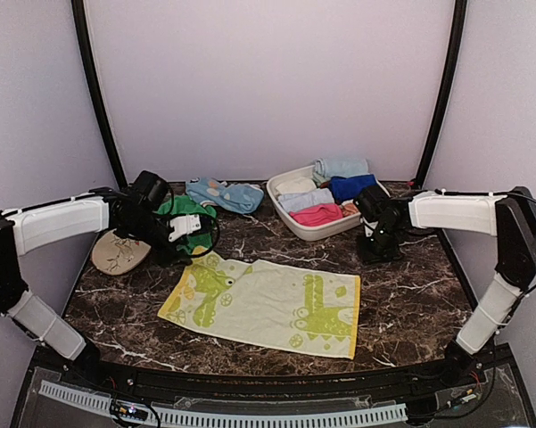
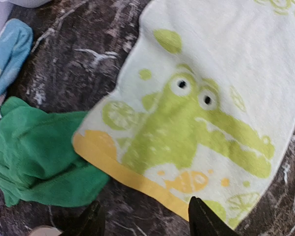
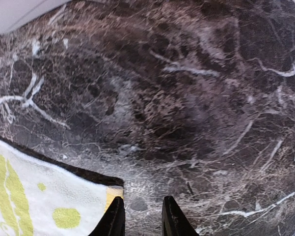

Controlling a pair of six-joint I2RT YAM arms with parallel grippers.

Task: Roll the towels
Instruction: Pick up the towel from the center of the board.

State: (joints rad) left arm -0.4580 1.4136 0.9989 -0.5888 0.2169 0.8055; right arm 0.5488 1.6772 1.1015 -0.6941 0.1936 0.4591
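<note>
The pale lime-yellow towel [image 1: 268, 303] with a green crocodile print lies spread flat in the middle of the marble table. The plain green towel [image 1: 193, 214] sits crumpled at its far left corner. My left gripper [image 1: 185, 227] hovers there, open. In the left wrist view the left gripper [image 2: 145, 221] has bare table between its fingers, beside the towel's yellow hem [image 2: 118, 169] and the green towel [image 2: 34, 157]. My right gripper [image 1: 379, 248] hangs off the far right corner. In the right wrist view the right gripper [image 3: 142, 219] stands narrowly open over bare marble, just right of the towel corner [image 3: 44, 196].
A white basket [image 1: 281, 207] at the back holds several rolled towels. A light blue cloth [image 1: 225, 193] lies left of it, and shows as the blue cloth [image 2: 7, 54] in the left wrist view. A tan leaf-print disc [image 1: 120, 252] rests by the left arm.
</note>
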